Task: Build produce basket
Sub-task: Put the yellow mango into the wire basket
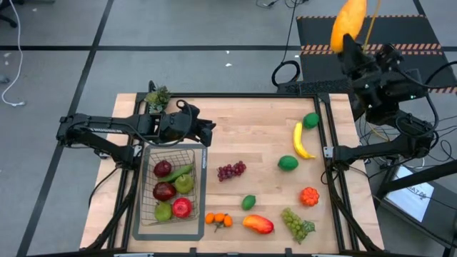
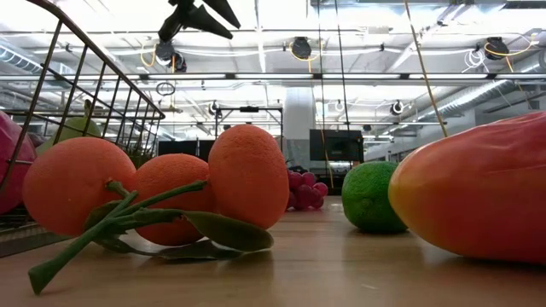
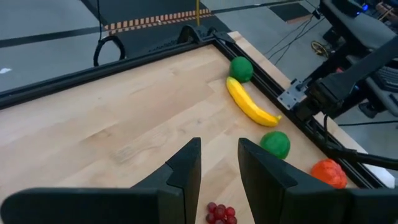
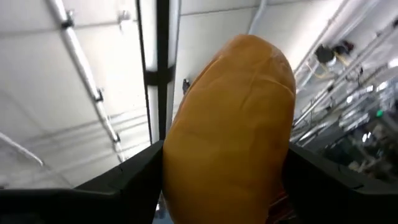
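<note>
Right end effector (image 1: 348,39) raised past the far right corner of the tabletop (image 1: 264,135), pinching a yellow-orange mango (image 1: 348,21); left end effector (image 1: 209,133) empty above the basket's far edge.

Nearest me, along the front edge, I see the oranges (image 1: 218,220), a red-orange mango (image 1: 258,224) and green grapes (image 1: 298,223). The wire basket (image 1: 198,187) sits front-left on a grey mat (image 1: 201,232), holding three red fruits (image 1: 164,190), a pear (image 1: 163,211), another green fruit and a cucumber (image 1: 179,172). Mid-table lie a lime (image 1: 248,202), purple grapes (image 1: 230,170), a second lime (image 1: 288,163) and a small orange-red fruit (image 1: 308,195). Farther back are the banana (image 1: 300,140) and a green fruit (image 1: 310,120). My left end effector's fingers (image 3: 186,168) stand slightly spread. A potted sprig (image 1: 158,97) sits at the far left corner.
</note>
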